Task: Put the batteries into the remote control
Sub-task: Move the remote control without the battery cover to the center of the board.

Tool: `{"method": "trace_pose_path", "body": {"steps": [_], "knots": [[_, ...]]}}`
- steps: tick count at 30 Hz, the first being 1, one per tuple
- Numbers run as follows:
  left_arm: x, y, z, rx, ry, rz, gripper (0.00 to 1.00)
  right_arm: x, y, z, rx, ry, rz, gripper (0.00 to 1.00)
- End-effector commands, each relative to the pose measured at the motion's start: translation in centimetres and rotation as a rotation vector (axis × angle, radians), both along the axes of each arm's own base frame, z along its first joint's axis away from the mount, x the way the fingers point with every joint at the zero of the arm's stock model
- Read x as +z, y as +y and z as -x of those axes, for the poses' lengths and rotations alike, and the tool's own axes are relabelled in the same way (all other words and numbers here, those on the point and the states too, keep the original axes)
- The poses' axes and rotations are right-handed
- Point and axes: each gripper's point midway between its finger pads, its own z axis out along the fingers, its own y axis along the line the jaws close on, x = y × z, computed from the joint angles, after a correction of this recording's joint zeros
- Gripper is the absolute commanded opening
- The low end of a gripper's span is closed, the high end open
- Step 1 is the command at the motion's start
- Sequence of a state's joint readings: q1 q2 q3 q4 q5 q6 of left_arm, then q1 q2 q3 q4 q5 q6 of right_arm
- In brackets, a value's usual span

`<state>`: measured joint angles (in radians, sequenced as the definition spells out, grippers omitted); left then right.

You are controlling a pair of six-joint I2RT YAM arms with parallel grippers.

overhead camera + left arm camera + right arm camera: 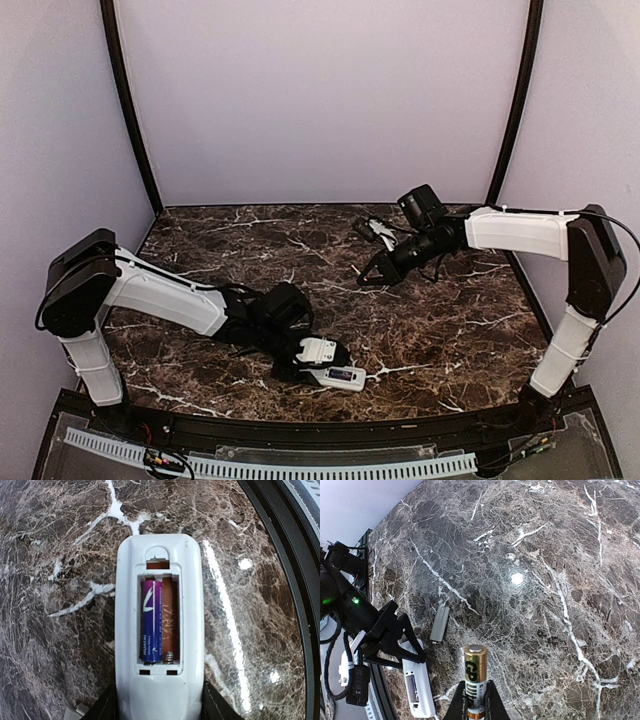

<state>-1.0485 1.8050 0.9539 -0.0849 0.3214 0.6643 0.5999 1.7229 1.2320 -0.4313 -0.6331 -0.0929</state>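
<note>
The left gripper (160, 697) is closed on the remote control (160, 555). Its two dark fingers (107, 709) press against the long sides at the near end, with no gap showing on either side. The remote control lies flat on the dark marble table (55, 590) with its back up and its battery bay uncovered. A purple battery (151, 620) sits in the left slot of the bay, lying along the remote. The slot beside it shows a reddish-brown surface with a small spring (170, 655) at its near end. That surface is the bare floor of the slot, not a second cell. From above, the remote control lies close to the near edge of the table, about midway across, with the left arm reaching in low from the left

The right gripper (476, 698) is pressed together on a gold battery (475, 670). It pinches the battery's lower part, so that the shiny capped end sticks out past the fingertips. The battery has a black band with printed letters and an orange strip near the grip. This gripper hangs over the middle of the table, well apart from the remote control. In the right wrist view a flat grey piece (440, 624) lies on the marble near the remote control, not touching it, beside the left gripper's fingers
</note>
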Motion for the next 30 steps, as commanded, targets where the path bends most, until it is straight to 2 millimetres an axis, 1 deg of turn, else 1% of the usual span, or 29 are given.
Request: {"method": "trace_pose_path", "body": {"steps": [1,3,5,6,10,17,20,23,27,28,29,30], "knots": [[-0.7,0.6,1.3,0.012,-0.036,-0.046,0.16,2.0,-0.1,-0.2,0.001,-0.040,-0.027,0.00],[0.0,0.5,1.6,0.013,-0.060,-0.042,0.05,2.1,-0.2,-0.2,-0.001,-0.040,-0.028,0.00],[0.3,0.5,2.3,-0.003,-0.098,-0.052,0.01,2.1,-0.2,-0.2,-0.001,-0.038,-0.028,0.00],[0.3,0.7,2.7,-0.017,-0.107,-0.060,0.00,2.1,-0.1,-0.2,-0.001,-0.037,-0.029,0.00],[0.5,1.4,4.2,-0.052,-0.099,-0.092,0.00,2.0,-0.1,-0.2,0.001,-0.032,-0.031,0.00],[0.6,2.8,5.5,-0.094,-0.088,-0.157,0.00,1.9,-0.1,0.0,0.001,-0.023,-0.033,0.00],[0.5,3.4,6.5,-0.120,-0.050,-0.178,0.00,2.0,-0.1,0.0,0.002,-0.023,-0.035,0.00],[0.7,3.7,7.7,-0.142,-0.006,-0.177,0.00,1.9,-0.1,0.0,0.001,-0.019,-0.035,0.00],[0.9,4.2,7.8,-0.135,-0.026,-0.176,0.00,1.9,-0.1,0.1,0.003,-0.017,-0.040,0.00],[0.9,4.2,7.8,-0.118,-0.016,-0.177,0.00,1.8,0.0,0.1,0.005,-0.013,-0.042,0.00],[0.9,4.3,8.3,-0.105,0.023,-0.180,0.00,1.8,0.1,0.1,0.006,-0.009,-0.045,0.00],[1.2,4.1,9.2,-0.120,0.084,-0.166,0.00,1.8,0.2,0.1,0.009,-0.003,-0.047,0.00]]}}
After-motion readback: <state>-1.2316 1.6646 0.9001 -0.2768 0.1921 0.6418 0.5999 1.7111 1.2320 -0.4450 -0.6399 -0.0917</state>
